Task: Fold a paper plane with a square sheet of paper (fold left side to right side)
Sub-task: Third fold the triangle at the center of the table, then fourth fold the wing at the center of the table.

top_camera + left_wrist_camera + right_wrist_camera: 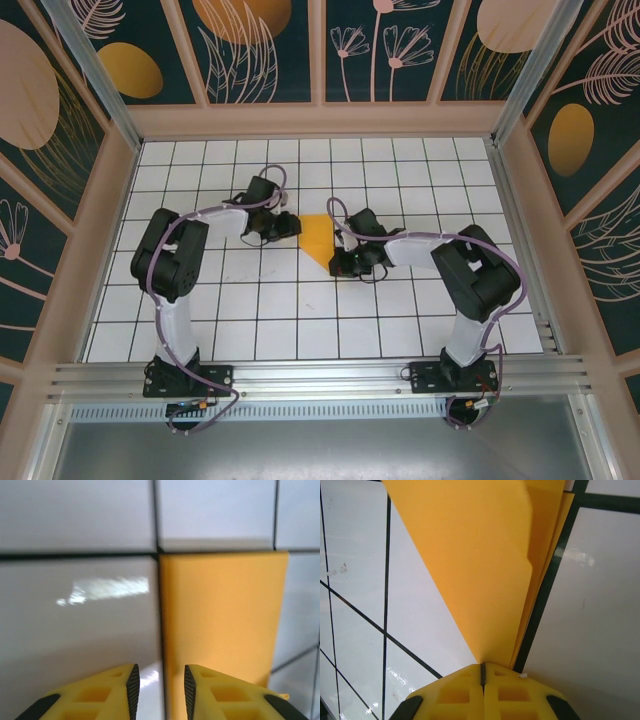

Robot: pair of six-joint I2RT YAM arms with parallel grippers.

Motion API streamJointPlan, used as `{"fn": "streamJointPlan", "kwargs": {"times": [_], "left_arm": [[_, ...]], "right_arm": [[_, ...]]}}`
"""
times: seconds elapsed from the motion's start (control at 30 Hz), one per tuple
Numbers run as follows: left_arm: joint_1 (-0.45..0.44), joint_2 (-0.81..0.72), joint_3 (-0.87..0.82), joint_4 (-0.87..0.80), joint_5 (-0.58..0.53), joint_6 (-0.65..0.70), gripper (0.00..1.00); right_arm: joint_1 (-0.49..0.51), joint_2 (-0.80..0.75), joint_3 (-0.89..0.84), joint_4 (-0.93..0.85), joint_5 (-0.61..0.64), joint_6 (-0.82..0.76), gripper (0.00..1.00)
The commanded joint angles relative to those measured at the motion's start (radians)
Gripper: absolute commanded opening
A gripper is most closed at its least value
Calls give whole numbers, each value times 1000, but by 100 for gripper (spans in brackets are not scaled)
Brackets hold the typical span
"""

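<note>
Nearest the lens in the right wrist view, the right gripper (482, 672) sits at the bottom centre of the frame, its two yellow fingers pressed together with no gap. A folded orange-yellow sheet of paper (485, 570) narrows to a point that runs into that seam, so the jaws are pinching its tip. From there it fans out to the top of the frame, with stacked layers showing along its right edge. Under it lies the white tiled table with black grid lines (600, 605).

In the left wrist view the left gripper (161, 690) sits at the bottom edge, its fingers parted by a narrow gap with nothing clamped between them. The paper lies flat in the right half of the frame, its left edge following a grid line down into that gap.

From above, the paper (316, 237) is a small wedge at mid-table, the left gripper (290, 225) just beside its left edge and the right gripper (340, 262) at its lower point.
</note>
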Motion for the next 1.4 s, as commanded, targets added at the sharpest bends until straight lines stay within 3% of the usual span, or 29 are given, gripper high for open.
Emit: {"fn": "streamJointPlan", "kwargs": {"times": [0.0, 0.3, 0.4, 0.57, 0.87, 1.07, 1.37], "left_arm": [[26, -78, 20, -50, -66, 39, 35], [28, -216, -151, 70, 95, -27, 51], [28, -242, -199, 115, 146, -58, 55], [26, -243, -259, 165, 204, -92, 59], [11, -208, -282, 222, 255, -128, 60], [-22, -167, -248, 224, 266, -133, 61], [-62, -111, -212, 229, 254, -152, 60]], "right_arm": [[6, 3, -53, -90, 64, -2, 1], [-60, -156, -12, -66, 7, -43, 26], [-78, -138, 21, -62, -1, -73, 37], [-112, -51, 103, -46, -35, -96, 43], [-115, 78, 191, -66, 7, -114, 40], [-121, 96, 185, -63, 33, -108, 33], [-123, 96, 176, -58, 30, -105, 31]]}}
